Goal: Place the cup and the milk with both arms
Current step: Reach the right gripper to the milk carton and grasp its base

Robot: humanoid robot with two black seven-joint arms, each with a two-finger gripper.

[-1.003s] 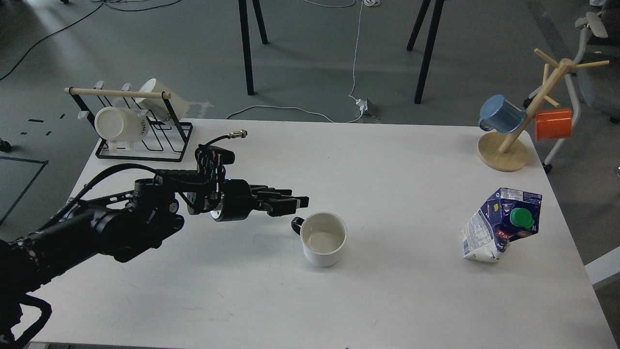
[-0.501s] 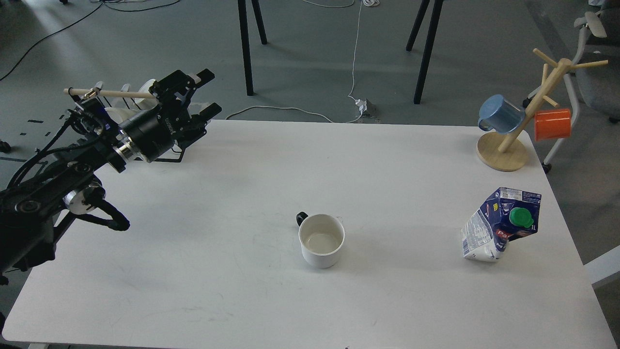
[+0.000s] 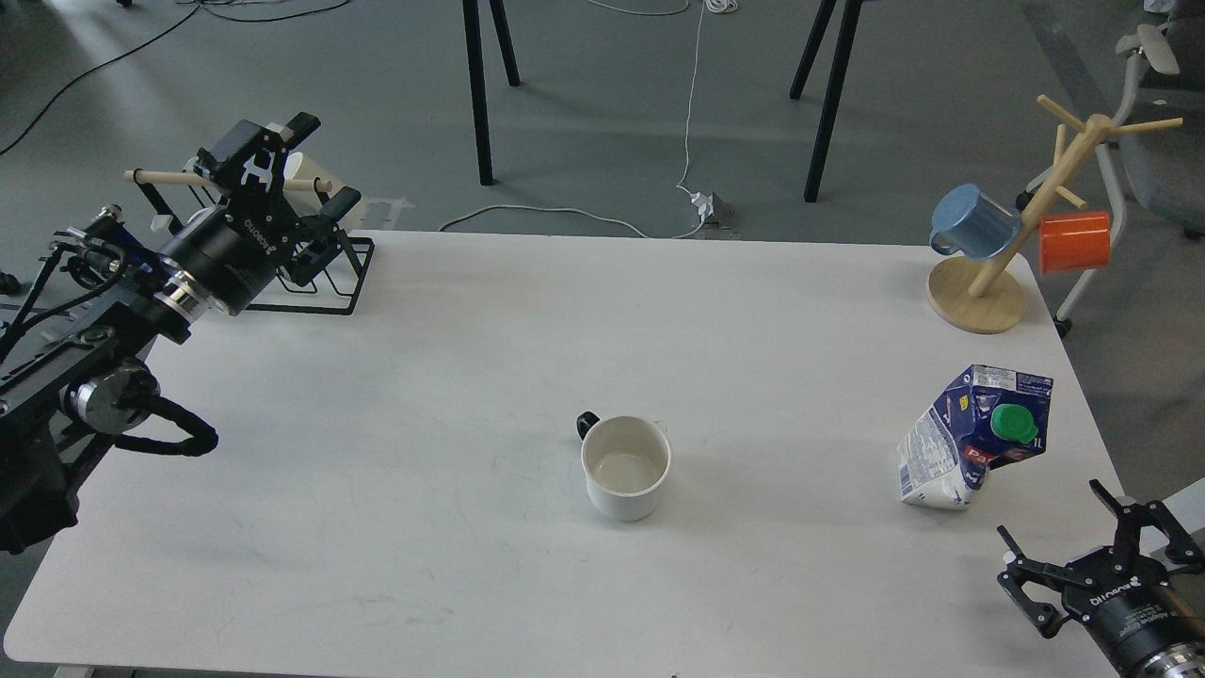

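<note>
On the white table (image 3: 395, 490), the cup (image 3: 625, 466) stands upright near the middle and the crumpled milk carton (image 3: 970, 438) stands near the right edge. Left gripper (image 3: 301, 169) hangs wide and empty by the rack (image 3: 320, 282); right gripper (image 3: 1097, 546) spreads wide below the carton. Squeezing that dented carton could tip it off the edge.

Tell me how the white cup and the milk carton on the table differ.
The cup is plain white and round; the milk carton is blue and white, boxy, with a green cap. The cup stands upright and open-topped; the carton looks crumpled but stands upright, capped. Both sit free on the table, neither pincer touching them.
</note>
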